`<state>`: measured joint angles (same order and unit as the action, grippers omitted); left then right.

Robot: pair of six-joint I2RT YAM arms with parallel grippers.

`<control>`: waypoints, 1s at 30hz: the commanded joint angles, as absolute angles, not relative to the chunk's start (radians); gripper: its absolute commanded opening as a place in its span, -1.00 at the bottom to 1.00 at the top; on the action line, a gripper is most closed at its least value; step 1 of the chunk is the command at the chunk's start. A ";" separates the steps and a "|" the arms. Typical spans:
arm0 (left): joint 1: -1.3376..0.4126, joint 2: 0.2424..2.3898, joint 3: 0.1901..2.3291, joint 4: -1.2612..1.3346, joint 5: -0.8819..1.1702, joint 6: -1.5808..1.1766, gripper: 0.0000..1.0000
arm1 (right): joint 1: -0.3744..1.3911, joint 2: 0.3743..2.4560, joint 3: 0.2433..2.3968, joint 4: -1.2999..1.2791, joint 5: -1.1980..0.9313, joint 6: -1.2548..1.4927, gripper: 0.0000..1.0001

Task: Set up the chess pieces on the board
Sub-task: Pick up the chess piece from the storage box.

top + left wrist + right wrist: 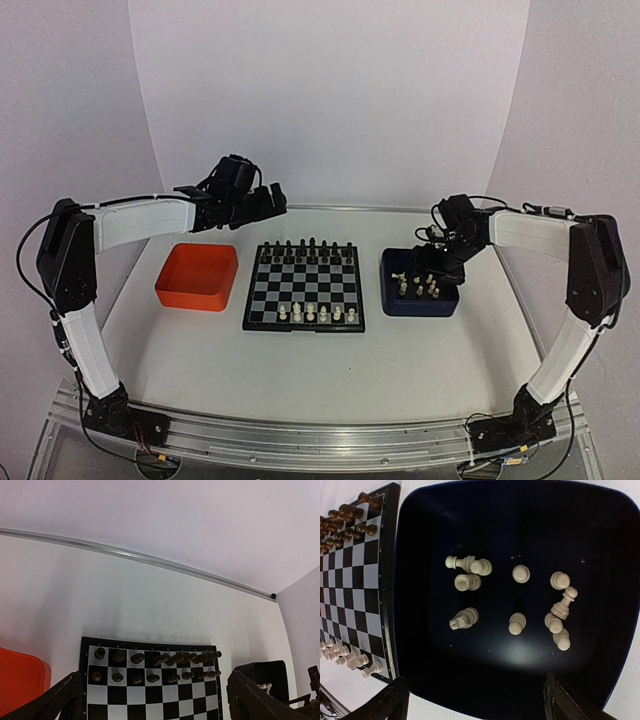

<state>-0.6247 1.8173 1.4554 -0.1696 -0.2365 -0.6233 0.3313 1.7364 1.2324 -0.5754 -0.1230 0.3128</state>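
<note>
The board (304, 287) lies mid-table, with black chessmen (305, 250) on its two far rows and several cream chess pieces (315, 313) on its near rows. More cream pieces (520, 573) lie and stand in the dark blue tray (495, 670), some tipped over. My right gripper (477, 700) hovers open over that tray's near part with nothing between its fingers. It appears above the tray (420, 305) in the top view too, as the right gripper (437, 262). My left gripper (276, 200) hangs open and empty, high beyond the board's far left corner, and the left gripper (156, 702) looks down on the black rows (165, 665).
An orange tray (198, 276) with nothing visible inside sits left of the board; its corner (20, 680) shows in the left wrist view. White walls close the back and sides. An aluminium rail runs along the table's near edge (300, 440).
</note>
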 commanded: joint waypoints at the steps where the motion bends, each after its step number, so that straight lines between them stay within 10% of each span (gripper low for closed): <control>1: -0.623 1.809 1.501 -0.178 -0.161 -0.546 0.99 | 0.328 1.764 1.258 -0.603 -0.140 0.407 0.75; 30: -0.623 1.739 1.384 -0.224 -0.054 -0.532 0.99 | 0.451 1.987 1.422 -0.604 0.000 0.537 -0.22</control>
